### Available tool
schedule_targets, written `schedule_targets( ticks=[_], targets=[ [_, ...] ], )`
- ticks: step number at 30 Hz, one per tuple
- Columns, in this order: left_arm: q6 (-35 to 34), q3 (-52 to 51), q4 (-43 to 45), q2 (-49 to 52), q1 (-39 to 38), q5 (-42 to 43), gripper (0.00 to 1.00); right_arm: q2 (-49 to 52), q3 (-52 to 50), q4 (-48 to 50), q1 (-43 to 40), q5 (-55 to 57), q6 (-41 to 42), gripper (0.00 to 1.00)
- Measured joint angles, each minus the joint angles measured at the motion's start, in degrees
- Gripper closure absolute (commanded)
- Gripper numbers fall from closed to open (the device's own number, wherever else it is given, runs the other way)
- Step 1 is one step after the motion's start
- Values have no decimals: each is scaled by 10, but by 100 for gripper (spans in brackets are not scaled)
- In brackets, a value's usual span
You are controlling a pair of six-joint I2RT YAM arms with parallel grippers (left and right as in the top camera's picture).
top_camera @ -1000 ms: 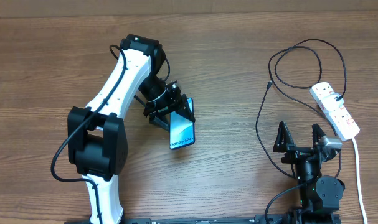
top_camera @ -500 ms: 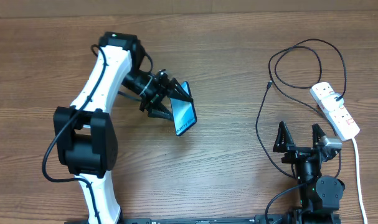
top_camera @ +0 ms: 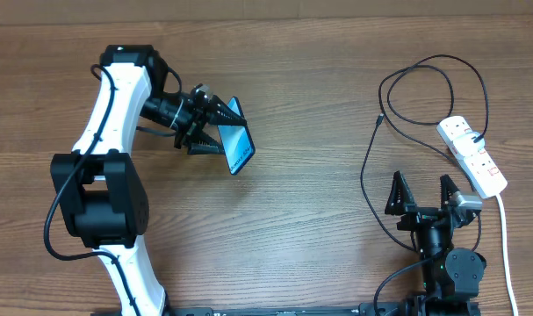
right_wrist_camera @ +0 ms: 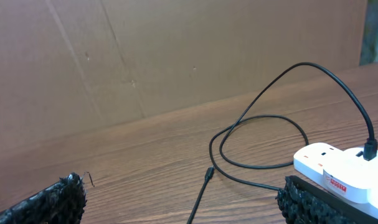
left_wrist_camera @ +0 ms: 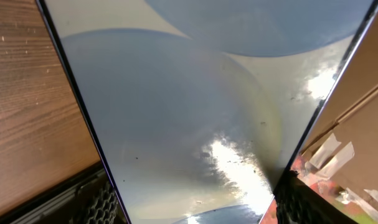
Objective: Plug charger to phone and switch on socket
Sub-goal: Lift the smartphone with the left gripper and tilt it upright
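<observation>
Your left hand (top_camera: 219,132), gripping the phone (top_camera: 240,149), has swung upper left, away from the charger (top_camera: 379,118); right hand (top_camera: 421,195) wide, empty.

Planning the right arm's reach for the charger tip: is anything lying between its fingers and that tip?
Nothing visible. Only bare table lies between the right fingers and the charger tip; the socket sits off to one side.

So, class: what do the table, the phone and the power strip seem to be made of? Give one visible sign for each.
The table: wood or wood-look laminate, matt; brown grain lines.
The phone: screen likely glass, glossy; bright glare patches in the left wrist view.
The power strip: probably moulded plastic; smooth white casing.
</observation>
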Motion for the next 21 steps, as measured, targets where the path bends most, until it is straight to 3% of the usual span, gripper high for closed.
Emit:
schedule_targets(
  ticks=[21],
  targets=[
    [66,0,-8,0,2,12,59,0,0,0,0,0,0,0]
  ],
)
